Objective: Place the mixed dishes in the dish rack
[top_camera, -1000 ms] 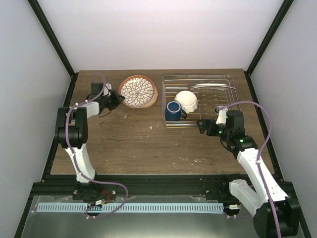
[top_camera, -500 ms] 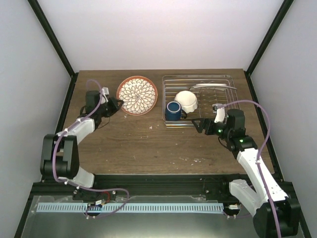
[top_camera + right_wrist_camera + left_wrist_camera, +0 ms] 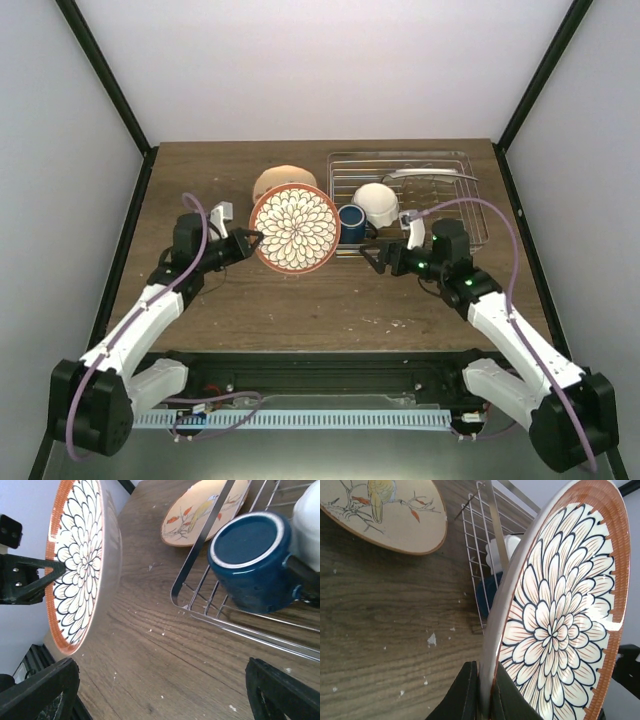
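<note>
The patterned plate [image 3: 295, 228], likely stiff, slick and breakable, is held face up over the middle of the table [image 3: 300, 310] beside the dish rack [image 3: 400, 155], pinched at its rim, the sensible hold, by the left gripper [image 3: 254, 241], while the right gripper [image 3: 372, 258] gapes empty.

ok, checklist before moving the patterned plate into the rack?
1. Left gripper shut on patterned plate rim: ok.
2. Plate face up, off the table: ok.
3. Right gripper open, not touching plate: ok.
4. Free bars in dish rack right of white bowl: ok.
5. Rack's near-left corner clear: not ok, blue mug sits there.
6. Grip firm enough for transfer: cannot tell, only the rim edge is pinched.
</note>
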